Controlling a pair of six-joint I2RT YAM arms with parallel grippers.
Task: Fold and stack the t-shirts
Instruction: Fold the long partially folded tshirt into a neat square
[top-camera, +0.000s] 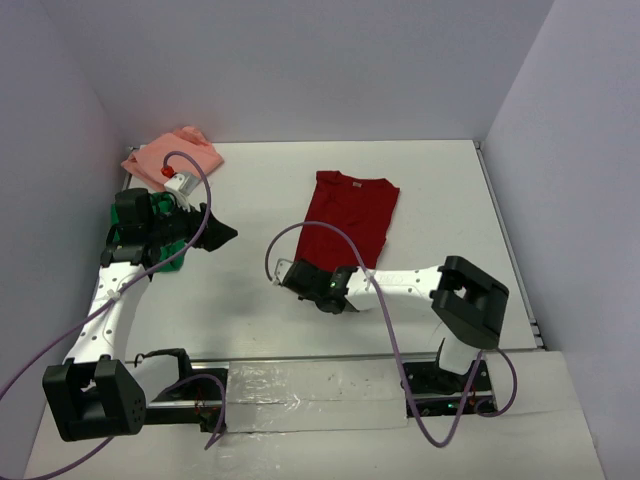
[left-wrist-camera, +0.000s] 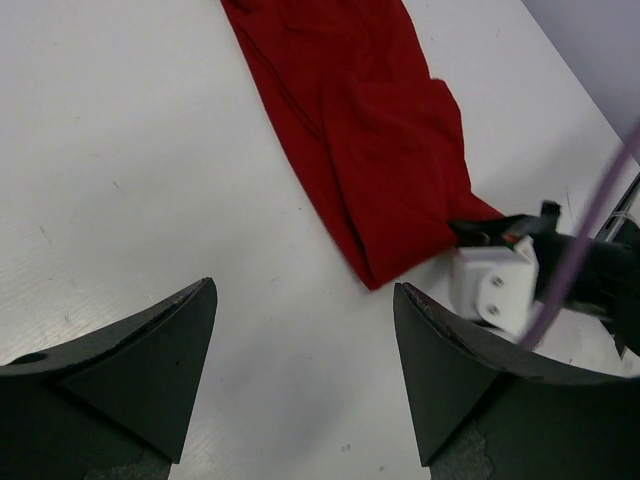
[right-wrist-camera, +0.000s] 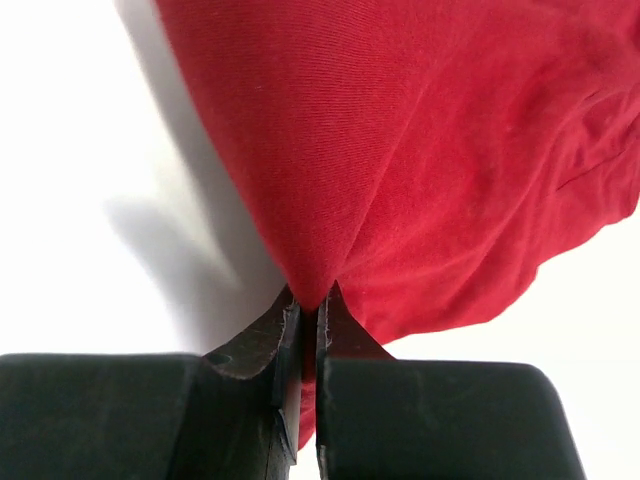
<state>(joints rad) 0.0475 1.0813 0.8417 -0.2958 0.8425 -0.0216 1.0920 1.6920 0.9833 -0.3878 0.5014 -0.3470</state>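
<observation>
Right tool pinches the near hem of the dark red t-shirt; left tool spread wide, holding nothing, above the tabletop.

Dark red t-shirt was plain, solid colour, no print, and read a brighter red in the right wrist view than in the left. Salmon pink t-shirt was plain. Bright green t-shirt showed only a sliver, plain. Table was white, unpatterned. Walls were pale lavender-grey. Left arm and right arm were white with black joints. Left gripper and right gripper were matte black. Cable was purple.
</observation>
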